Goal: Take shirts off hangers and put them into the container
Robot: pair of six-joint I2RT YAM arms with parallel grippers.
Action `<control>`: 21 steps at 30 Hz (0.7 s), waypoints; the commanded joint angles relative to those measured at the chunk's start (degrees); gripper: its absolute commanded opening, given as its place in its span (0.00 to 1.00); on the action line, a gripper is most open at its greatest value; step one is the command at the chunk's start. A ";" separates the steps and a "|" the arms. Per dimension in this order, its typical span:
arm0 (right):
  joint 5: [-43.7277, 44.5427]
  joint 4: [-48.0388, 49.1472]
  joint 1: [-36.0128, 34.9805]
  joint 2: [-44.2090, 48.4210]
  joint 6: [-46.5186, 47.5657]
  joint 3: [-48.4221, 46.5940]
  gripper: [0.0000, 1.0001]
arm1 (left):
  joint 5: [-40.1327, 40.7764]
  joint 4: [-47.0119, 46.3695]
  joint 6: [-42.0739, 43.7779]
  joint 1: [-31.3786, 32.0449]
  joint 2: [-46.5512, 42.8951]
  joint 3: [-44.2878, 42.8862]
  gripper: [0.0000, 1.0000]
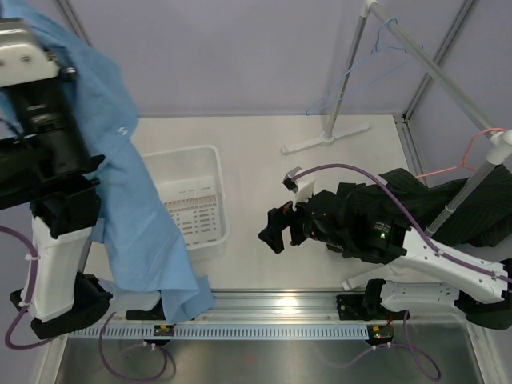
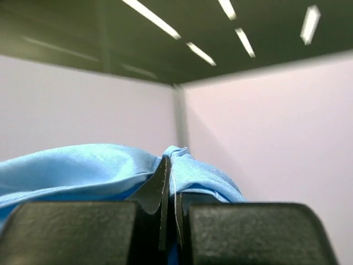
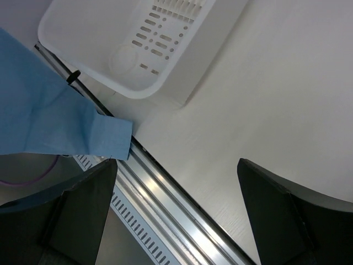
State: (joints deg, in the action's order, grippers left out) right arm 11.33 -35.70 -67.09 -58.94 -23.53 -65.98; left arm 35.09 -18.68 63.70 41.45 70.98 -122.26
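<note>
At the near edge of the table [image 1: 264, 184], beside the metal rail [image 1: 264, 308], the left arm stands upright and reaches high toward the overhead camera; its tool [image 2: 171, 187] is clamped tight on a fold of the light blue shirt [image 1: 136, 200], the smooth cloth bunching over the black fingertips [image 2: 163, 182]. From there the shirt hangs in a long soft drape, its lower hem resting on the rail and its edge passing over the left side of the white plastic basket [image 1: 210, 156]. The basket sits flat on the table, rectangular with rounded corners, its slotted bottom bare to view. To its right the right arm stretches low over the table, its tool [image 3: 182, 215] spread wide with nothing between the fingers, pointing toward the basket. Behind that arm the black pinstriped shirt [image 1: 416, 208] lies crumpled at the right of the table below the thin pink hanger [image 1: 464, 156]; whether it hangs from it I cannot tell. Farther back the light blue wire hanger [image 1: 360, 76] hangs bare on the grey rack [image 1: 432, 72]
</note>
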 commanded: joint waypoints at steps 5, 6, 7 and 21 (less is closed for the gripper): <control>0.88 0.64 -0.41 4.53 2.08 -3.63 0.99 | 9.20 37.89 -45.12 -7.52 -3.13 11.60 0.00; 0.88 0.20 -0.41 5.66 2.26 -3.90 0.99 | 9.55 44.89 -48.90 -8.05 -2.87 12.12 0.00; 1.67 -1.20 -0.41 6.11 2.26 -4.59 0.99 | 8.86 48.00 -55.90 -9.88 -2.60 12.74 0.00; 1.24 -2.53 -0.41 11.48 0.68 -1.87 0.99 | 27.27 74.30 -81.89 -15.96 -2.69 40.07 0.00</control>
State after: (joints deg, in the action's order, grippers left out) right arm 12.88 -38.02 -67.09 -47.27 -22.74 -67.94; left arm 47.51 48.95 -12.19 25.85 68.29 -83.11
